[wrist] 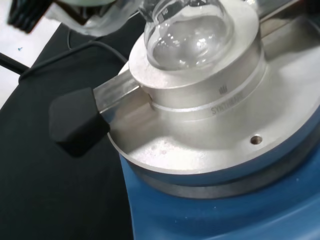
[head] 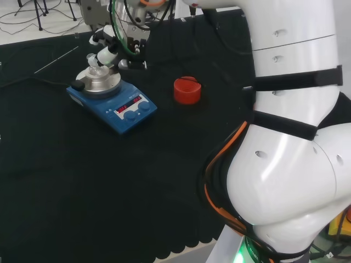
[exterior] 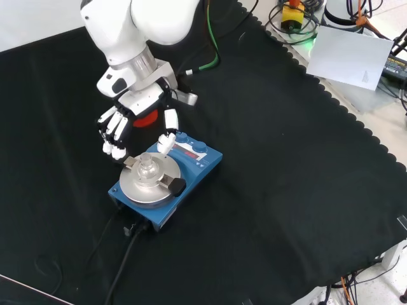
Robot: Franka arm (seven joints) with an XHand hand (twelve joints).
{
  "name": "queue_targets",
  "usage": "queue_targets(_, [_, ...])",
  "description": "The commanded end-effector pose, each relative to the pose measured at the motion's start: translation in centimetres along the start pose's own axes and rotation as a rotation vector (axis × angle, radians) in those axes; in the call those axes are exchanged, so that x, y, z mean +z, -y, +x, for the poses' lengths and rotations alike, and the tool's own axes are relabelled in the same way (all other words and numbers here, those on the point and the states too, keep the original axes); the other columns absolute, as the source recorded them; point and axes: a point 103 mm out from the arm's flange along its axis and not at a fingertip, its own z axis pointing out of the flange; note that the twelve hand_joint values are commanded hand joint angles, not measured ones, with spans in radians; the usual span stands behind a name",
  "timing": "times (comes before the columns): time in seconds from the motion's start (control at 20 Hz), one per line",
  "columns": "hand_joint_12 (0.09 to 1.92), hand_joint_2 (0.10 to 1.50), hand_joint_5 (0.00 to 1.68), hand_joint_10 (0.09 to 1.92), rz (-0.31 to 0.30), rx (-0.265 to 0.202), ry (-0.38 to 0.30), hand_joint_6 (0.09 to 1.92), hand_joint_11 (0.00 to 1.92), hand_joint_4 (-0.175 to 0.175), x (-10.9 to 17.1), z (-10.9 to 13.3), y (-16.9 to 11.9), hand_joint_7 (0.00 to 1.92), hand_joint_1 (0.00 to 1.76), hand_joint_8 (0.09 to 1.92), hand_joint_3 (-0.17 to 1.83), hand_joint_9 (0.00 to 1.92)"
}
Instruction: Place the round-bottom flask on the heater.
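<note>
Round-bottom flask [wrist: 187, 35] seated in heater [exterior: 166, 181]; thin, slippery, breakable glass, best held at the neck; hand [exterior: 130, 124] spread open, gripping nothing.

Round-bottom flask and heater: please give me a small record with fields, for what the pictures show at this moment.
flask: round-bottom flask, clear glass, seated in the metal block
heater: blue heater on the black cloth
robot hand: robot hand just beside the flask, fingers relaxed and apart, not closed round it
stand: red ribbed ring, to the right of the heater in the head view
task state: flask appears placed
</note>
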Motion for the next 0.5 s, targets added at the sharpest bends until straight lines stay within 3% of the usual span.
queue_targets(0.05, [1.27, 0.59, 0.49, 0.65, -0.035, 0.017, 0.001, 0.32, 0.0, -0.003, -2.2, -0.7, 2.0, 0.25, 0.81, 0.6, 0.63, 0.39])
queue_targets(0.25, [1.27, 0.59, 0.5, 0.65, -0.061, 0.038, 0.013, 0.32, 0.0, -0.002, -3.6, -1.6, 3.8, 0.25, 0.81, 0.6, 0.63, 0.39])
queue_targets(0.5, [1.26, 0.59, 0.5, 0.65, -0.083, 0.047, 0.033, 0.32, 0.0, -0.001, -5.0, -0.7, 5.4, 0.25, 0.8, 0.6, 0.63, 0.39])
